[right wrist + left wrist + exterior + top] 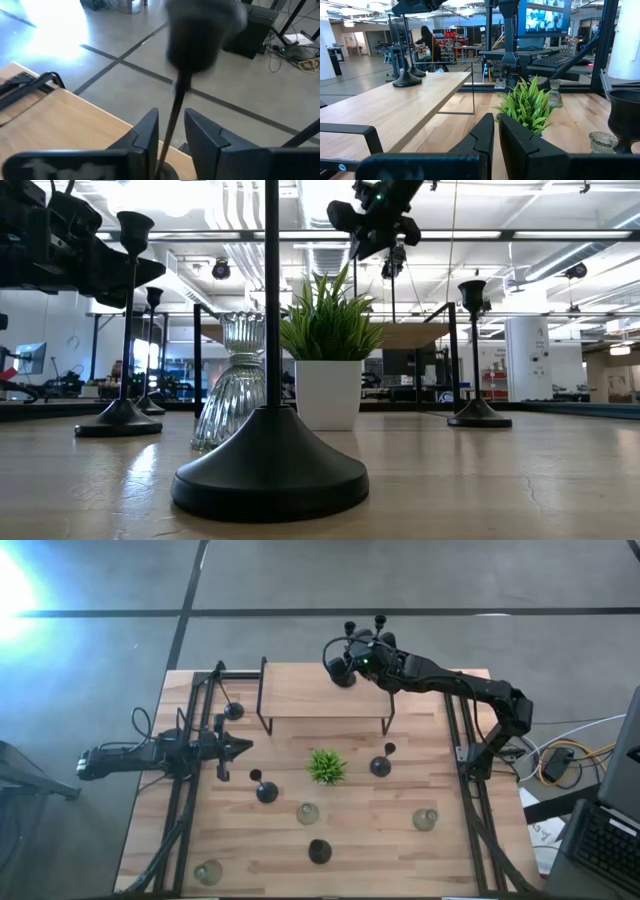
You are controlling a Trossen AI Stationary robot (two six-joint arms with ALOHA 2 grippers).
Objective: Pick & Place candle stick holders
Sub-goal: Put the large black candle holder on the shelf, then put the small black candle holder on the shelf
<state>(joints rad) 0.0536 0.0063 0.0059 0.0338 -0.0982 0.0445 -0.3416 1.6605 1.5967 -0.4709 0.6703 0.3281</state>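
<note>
Figure: placing a black candle stick holder on the raised wooden shelf (325, 690), the landmark for every position below.

Right gripper (352, 653) hangs over the shelf's far edge, near its right half. The right wrist view shows its two fingers (147, 131) set either side of the thin stem of a black candle stick holder (176, 112), with a visible gap on each side. They are slackened off the stem, not pinching it. The holder stands upright, its cup top blurred above the fingers and its round base at the shelf's far edge (whether the base sits wholly on the wood cannot be told).

Left gripper (243, 748) waits in front of the shelf's left end, fingers pressed together and holding nothing.

Other holders: another black holder (407, 77) stands on the shelf's right half. Four more black ones and three pale glass ones, including the glass holder (307, 812), stand on the table in front of or beside the shelf, around the small green plant (326, 766).

Step in hand, as judged: release of the placed holder. The next move calls for spreading the fingers fully, then rising straight up past the cup top without brushing the stem, since so slim a piece would topple easily.
</note>
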